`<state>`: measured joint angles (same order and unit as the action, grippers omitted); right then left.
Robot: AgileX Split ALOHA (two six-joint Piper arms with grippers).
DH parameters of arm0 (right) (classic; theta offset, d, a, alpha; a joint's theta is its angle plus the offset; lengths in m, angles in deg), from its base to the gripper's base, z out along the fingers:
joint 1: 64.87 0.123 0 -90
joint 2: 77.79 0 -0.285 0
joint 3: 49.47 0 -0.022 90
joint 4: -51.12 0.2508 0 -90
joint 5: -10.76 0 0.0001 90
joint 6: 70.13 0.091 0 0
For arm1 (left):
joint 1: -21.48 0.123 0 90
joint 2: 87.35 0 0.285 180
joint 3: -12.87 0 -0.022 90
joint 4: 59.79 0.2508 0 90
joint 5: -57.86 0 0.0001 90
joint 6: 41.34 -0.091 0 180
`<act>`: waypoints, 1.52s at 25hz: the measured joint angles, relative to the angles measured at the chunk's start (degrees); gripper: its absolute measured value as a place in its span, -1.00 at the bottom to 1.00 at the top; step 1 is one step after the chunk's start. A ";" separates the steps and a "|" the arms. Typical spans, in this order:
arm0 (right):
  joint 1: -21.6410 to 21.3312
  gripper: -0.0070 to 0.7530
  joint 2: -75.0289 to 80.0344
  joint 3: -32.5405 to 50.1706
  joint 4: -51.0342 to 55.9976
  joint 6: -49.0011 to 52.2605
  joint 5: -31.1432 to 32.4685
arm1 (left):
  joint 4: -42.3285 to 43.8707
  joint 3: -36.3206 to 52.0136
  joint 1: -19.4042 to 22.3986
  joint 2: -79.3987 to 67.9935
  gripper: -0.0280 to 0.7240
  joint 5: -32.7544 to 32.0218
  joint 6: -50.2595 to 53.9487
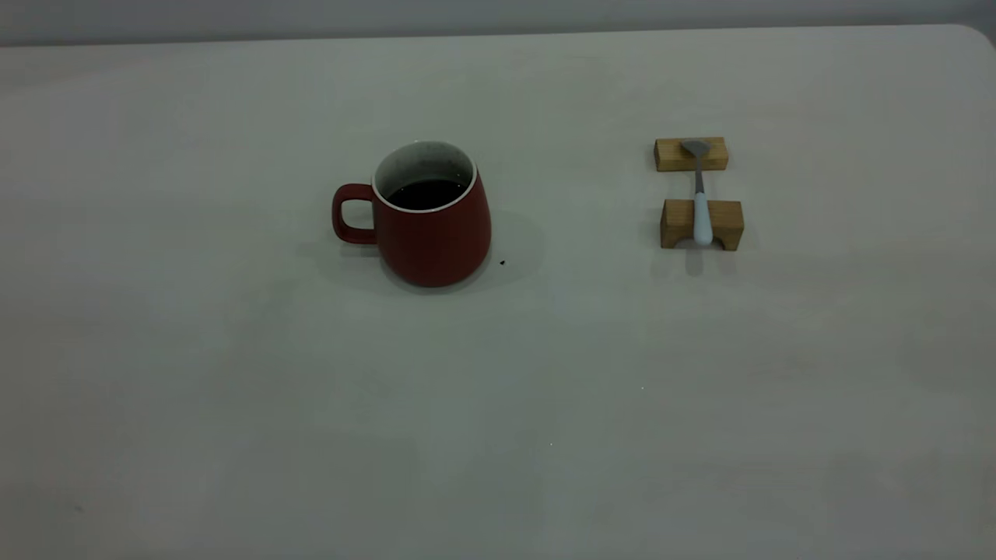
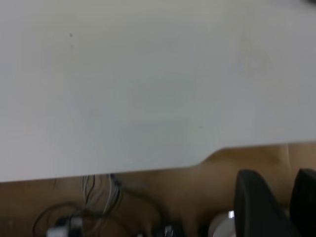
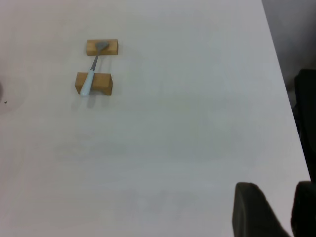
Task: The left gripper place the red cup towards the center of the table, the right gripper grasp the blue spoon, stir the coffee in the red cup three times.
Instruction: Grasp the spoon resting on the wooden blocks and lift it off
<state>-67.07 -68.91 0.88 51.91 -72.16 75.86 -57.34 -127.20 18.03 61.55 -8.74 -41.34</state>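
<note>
The red cup [image 1: 436, 233] stands upright on the table [image 1: 498, 404], a little left of centre, handle to the left, with dark coffee [image 1: 426, 194] inside. The blue spoon [image 1: 700, 198] lies bridged across two wooden blocks at the right, bowl on the far block; the right wrist view shows the blue spoon [image 3: 91, 74] far off. Neither arm shows in the exterior view. My left gripper [image 2: 281, 174] hangs off the table's edge, fingers close together and empty. My right gripper [image 3: 279, 186] sits over bare tabletop near an edge, also close together and empty.
The far wooden block [image 1: 691, 154] and the near arched block [image 1: 702, 225] carry the spoon. A tiny dark speck [image 1: 502, 263] lies just right of the cup. Cables [image 2: 98, 197] and brown floor lie below the table edge in the left wrist view.
</note>
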 joint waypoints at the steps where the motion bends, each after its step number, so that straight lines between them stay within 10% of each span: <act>1: 0.00 -0.36 0.00 0.00 0.00 0.00 0.00 | -0.26 0.85 0.35 2.90 -0.27 0.23 0.38; 38: 0.00 -0.36 0.00 0.00 0.28 0.00 0.00 | -0.48 9.37 0.61 24.38 -0.27 1.39 2.00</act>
<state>-67.07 -68.91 0.88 52.19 -72.16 75.86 -57.82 -117.83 18.64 85.93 -7.35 -39.33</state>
